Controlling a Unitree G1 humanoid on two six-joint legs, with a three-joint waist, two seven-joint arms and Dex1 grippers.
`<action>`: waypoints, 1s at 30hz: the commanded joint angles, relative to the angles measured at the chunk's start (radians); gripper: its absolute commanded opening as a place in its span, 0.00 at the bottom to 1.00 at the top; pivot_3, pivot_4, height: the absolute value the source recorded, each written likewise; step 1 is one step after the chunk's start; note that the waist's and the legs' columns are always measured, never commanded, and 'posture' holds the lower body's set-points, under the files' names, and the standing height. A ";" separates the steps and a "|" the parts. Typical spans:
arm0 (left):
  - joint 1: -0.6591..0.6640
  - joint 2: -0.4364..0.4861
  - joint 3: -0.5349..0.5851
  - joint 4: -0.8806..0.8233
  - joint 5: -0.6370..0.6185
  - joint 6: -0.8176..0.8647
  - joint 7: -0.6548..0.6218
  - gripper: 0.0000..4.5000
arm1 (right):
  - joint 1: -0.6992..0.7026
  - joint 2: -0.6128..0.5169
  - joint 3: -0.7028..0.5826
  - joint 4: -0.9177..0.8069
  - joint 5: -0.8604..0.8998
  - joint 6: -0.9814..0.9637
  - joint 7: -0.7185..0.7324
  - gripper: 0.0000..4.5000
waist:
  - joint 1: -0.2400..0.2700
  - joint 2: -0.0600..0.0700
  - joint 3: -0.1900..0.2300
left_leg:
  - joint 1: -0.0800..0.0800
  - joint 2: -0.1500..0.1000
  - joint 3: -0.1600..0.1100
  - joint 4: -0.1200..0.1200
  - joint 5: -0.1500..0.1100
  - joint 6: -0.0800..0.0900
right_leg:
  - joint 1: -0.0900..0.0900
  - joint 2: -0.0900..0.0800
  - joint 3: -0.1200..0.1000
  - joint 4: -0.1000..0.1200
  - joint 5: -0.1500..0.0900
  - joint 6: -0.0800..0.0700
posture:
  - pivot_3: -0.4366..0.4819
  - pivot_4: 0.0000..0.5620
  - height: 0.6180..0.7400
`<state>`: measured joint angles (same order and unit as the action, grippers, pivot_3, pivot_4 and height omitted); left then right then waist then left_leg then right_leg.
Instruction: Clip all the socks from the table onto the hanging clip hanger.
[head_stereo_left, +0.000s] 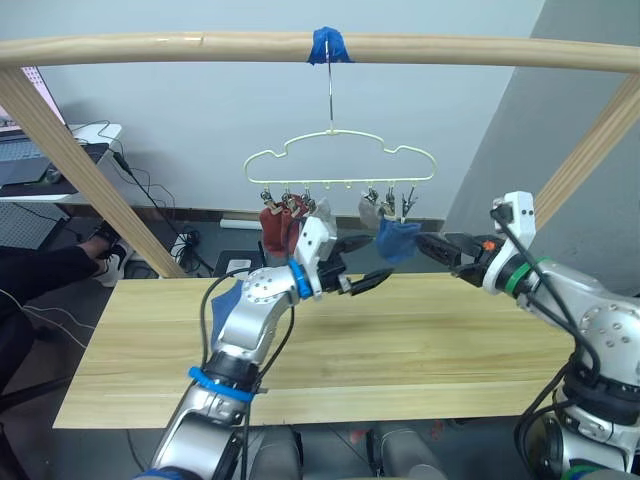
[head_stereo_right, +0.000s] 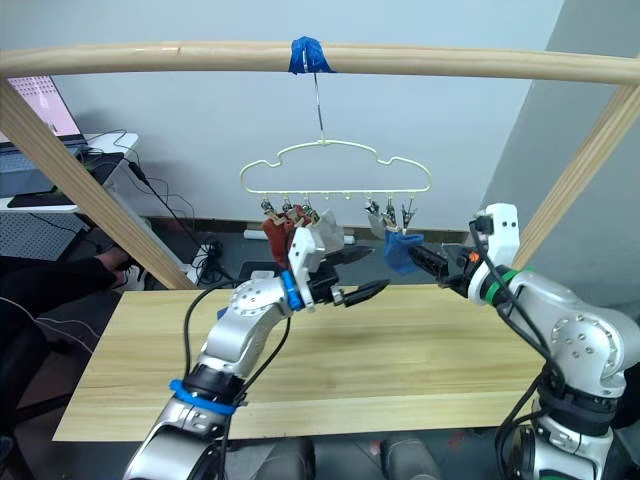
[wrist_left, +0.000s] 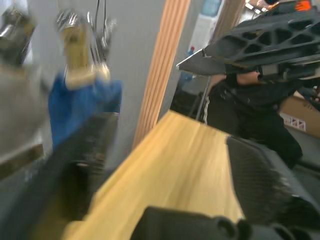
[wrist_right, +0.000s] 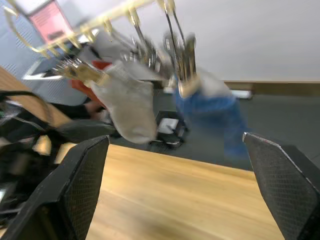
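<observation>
The table (head_stereo_left: 420, 345) spans the lower scene with a blue sock on its planks at the left, partly behind the left arm. Above it, at twelve o'clock, the wooden pole (head_stereo_left: 150, 47) carries the clip hanger (head_stereo_left: 340, 155) by its hook. Rust red socks (head_stereo_left: 280, 228) hang at the hanger's seven o'clock, a grey sock (wrist_right: 127, 107) and a blue sock (head_stereo_left: 397, 240) at its five o'clock. The left gripper (head_stereo_left: 362, 263) hovers released at the blue sock's nine o'clock; the right gripper (head_stereo_left: 432, 249), fingers spread, sits at its three o'clock, holding nothing.
</observation>
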<state>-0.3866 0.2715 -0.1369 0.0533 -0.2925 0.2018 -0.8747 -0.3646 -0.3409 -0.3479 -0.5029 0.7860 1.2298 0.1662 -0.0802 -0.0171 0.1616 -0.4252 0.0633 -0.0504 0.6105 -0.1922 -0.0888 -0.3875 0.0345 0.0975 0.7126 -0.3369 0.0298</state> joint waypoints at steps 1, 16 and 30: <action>0.059 0.036 0.087 -0.147 -0.080 0.127 0.066 0.99 | 0.033 0.008 0.083 -0.069 -0.115 -0.190 -0.011 1.00 | -0.001 0.000 0.000 | 0.000 0.000 0.000 0.000 0.000 0.000 | 0.000 0.000 0.000 0.000 0.000 0.000 | 0.49 0.24 1.00; 0.249 0.186 0.295 -0.494 -0.296 0.307 0.114 1.00 | 0.051 0.117 0.348 0.084 -0.568 -0.744 -0.105 0.67 | 0.036 -0.001 0.000 | 0.000 0.000 0.000 0.000 0.000 0.000 | 0.000 -0.001 -0.001 0.000 0.000 0.000 | 0.57 0.25 1.00; 0.232 0.212 0.228 -0.585 -0.360 0.292 0.079 1.00 | -0.019 0.224 0.346 0.264 -0.695 -0.882 -0.182 0.55 | 0.058 -0.001 0.001 | 0.000 0.000 0.000 0.000 0.000 0.000 | 0.000 -0.001 -0.001 -0.001 0.000 0.000 | 0.61 0.27 1.00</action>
<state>-0.1424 0.4724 0.0875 -0.5021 -0.6430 0.5131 -0.7848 -0.3609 -0.1229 0.0185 -0.2330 0.1084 0.3839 0.0046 -0.0218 -0.0184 0.1624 -0.4248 0.0631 -0.0507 0.6107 -0.1922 -0.0892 -0.3871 0.0334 0.0967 0.7121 -0.3369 0.0295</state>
